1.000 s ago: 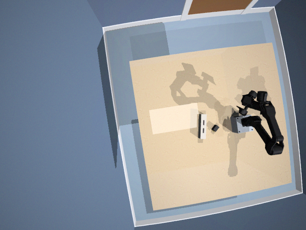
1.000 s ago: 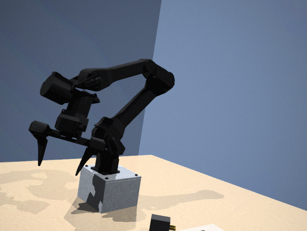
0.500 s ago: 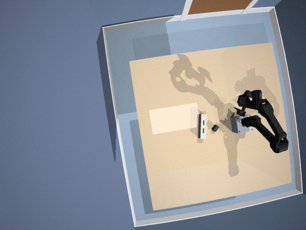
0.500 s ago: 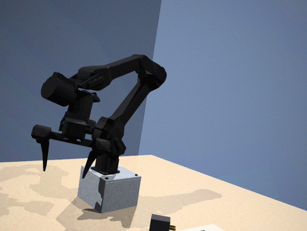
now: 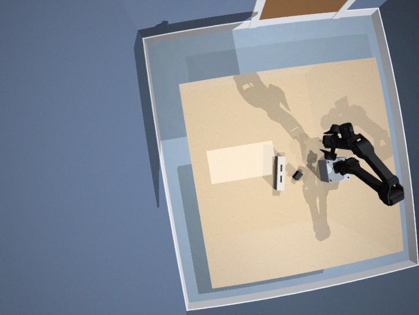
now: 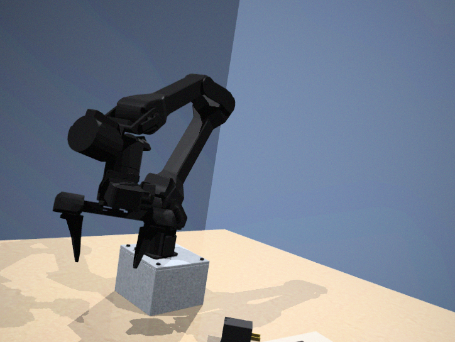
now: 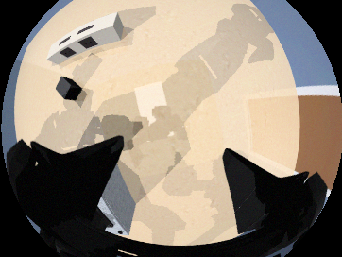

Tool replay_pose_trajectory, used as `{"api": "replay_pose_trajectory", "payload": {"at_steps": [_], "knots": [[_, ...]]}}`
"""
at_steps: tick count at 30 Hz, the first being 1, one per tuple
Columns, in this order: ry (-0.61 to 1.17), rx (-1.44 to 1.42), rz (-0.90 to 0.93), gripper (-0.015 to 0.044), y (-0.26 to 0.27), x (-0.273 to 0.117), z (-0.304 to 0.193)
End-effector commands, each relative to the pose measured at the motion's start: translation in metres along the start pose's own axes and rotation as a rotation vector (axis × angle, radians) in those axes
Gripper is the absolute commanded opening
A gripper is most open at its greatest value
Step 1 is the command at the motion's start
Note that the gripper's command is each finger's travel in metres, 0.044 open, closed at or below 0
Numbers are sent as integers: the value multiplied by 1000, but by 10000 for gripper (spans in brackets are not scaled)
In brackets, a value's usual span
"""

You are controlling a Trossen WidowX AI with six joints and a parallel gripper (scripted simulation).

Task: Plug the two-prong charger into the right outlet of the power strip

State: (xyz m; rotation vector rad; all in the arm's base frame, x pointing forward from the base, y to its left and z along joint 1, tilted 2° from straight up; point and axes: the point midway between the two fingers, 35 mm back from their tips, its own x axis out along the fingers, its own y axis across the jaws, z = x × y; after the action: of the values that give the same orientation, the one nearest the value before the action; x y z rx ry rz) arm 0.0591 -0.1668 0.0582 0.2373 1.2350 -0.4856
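The black charger [image 5: 297, 175] [image 6: 237, 330] [image 7: 69, 89] rests on the table between the power strip and the arm's base. Its gold prongs [image 6: 256, 336] point toward the strip's side, at an angle in the top view. The white power strip [image 5: 280, 185] [image 6: 312, 336] [image 7: 108, 37] has two dark outlets on its top and two dark squares on a side face in the wrist view. The exterior view shows only its corner. My gripper [image 5: 322, 141] [image 6: 106, 264] [image 7: 174, 147] is wide open and empty, pointing down above the table beside the base, away from the charger. The shutter cannot be made out.
The grey base block [image 5: 323, 171] [image 6: 180, 285] [image 7: 124, 198] stands under the arm, close to one finger in the views. A pale rectangle [image 5: 240, 162] shows on the table beyond the strip. A low white-edged wall [image 5: 392, 77] surrounds the table, with a brown panel [image 5: 301, 8] [image 7: 321, 137] outside it.
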Motion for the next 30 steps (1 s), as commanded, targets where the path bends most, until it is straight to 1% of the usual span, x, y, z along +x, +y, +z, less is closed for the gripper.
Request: {"api": "replay_pose_trajectory", "payload": {"at_steps": [1,30], "knots": [[16,-31,21,440,4,3,6],[76,-305,125,440,47,16,42]]}}
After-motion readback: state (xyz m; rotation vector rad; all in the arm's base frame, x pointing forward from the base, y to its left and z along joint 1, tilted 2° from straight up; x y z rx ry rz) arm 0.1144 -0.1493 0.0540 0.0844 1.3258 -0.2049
